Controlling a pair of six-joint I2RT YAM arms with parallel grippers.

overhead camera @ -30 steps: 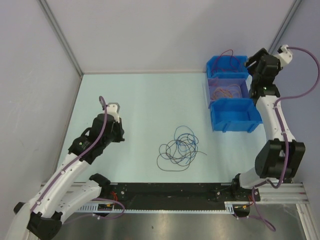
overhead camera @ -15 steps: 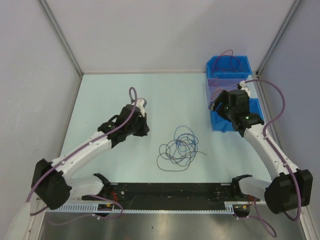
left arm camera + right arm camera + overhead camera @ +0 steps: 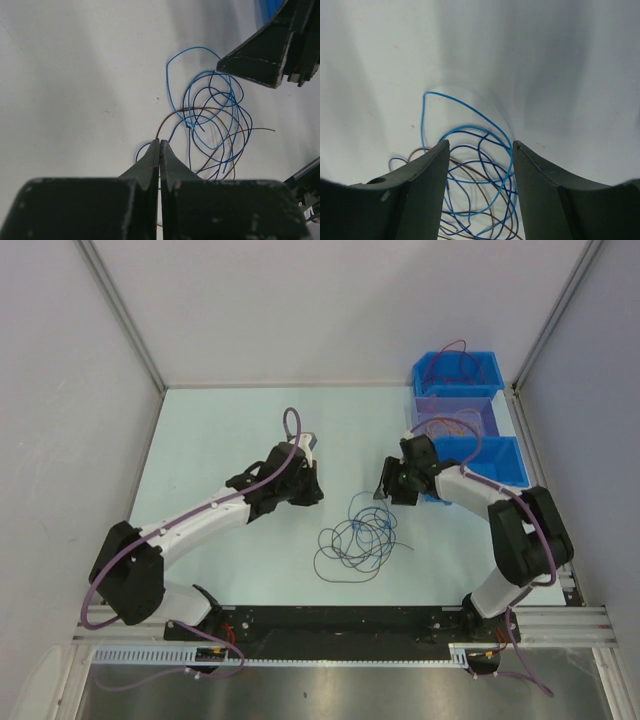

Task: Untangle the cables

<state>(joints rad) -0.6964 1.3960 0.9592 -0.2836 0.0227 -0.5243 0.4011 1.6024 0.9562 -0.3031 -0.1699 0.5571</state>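
A tangle of thin cables [image 3: 352, 539], light blue, dark blue and brown, lies in loose loops on the pale table. My left gripper [image 3: 312, 490] is shut just left of the tangle; in the left wrist view its tips [image 3: 159, 142] sit over the near edge of the cables [image 3: 210, 125]. My right gripper [image 3: 386, 490] hovers at the tangle's upper right edge. In the right wrist view it [image 3: 480, 146] stands open above the cables [image 3: 481, 186], with loops showing between the fingers and nothing clamped.
Three bins stand in a row at the back right: a blue bin [image 3: 432, 371] holding a dark wire, a clear purple bin [image 3: 489, 418] holding orange wire, and a blue bin [image 3: 500, 462]. The right gripper's fingers [image 3: 260, 62] show in the left wrist view.
Both arms have swung inward to the tangle. The right gripper came down from over the bins and its jaws have narrowed somewhat. The left gripper stayed shut.
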